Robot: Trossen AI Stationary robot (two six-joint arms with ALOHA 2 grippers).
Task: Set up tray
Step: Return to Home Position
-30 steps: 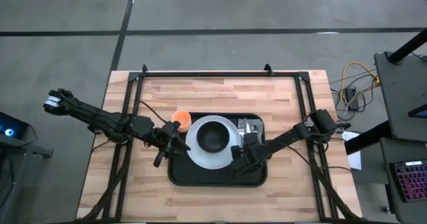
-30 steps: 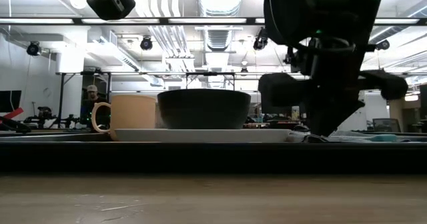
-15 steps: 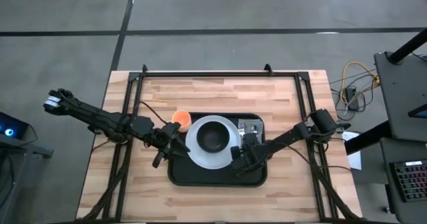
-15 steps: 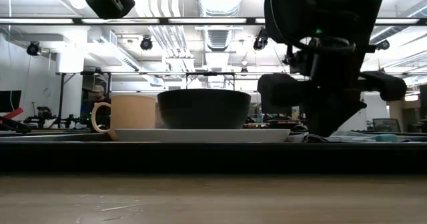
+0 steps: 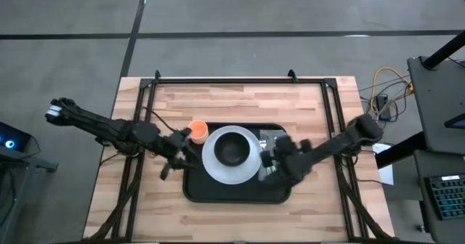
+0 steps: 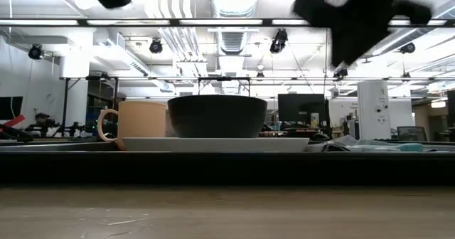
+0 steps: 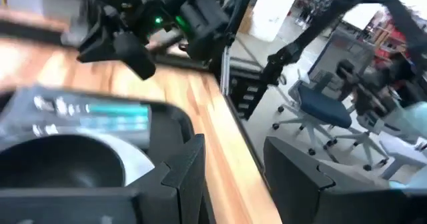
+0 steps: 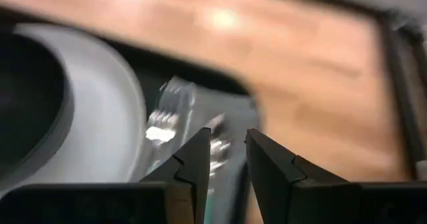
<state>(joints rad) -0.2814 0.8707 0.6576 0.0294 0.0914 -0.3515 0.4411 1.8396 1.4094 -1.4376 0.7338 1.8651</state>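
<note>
1. Black tray (image 5: 232, 192), one, mid-surface (image 5: 240, 102), carrying one plate (image 5: 214, 164), one bowl (image 5: 232, 149), one cup (image 5: 197, 130), one napkin (image 5: 275, 136).
2. I read left pincer (image 5: 187, 148) spread, right pincer (image 5: 270, 165) narrowly parted; both empty.
3. Cutlery (image 8: 160, 127) on napkin: blurred, uncountable.

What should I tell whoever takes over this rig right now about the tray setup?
Left gripper: open, empty, raised at the left edge of the tray, near the mug.
Right gripper: open, empty, raised over the grey napkin.
The tray holds the white plate with the dark bowl, the mug, and the napkin carrying cutlery.
Done: tray looks set.
Left: bring both arms home.
</note>
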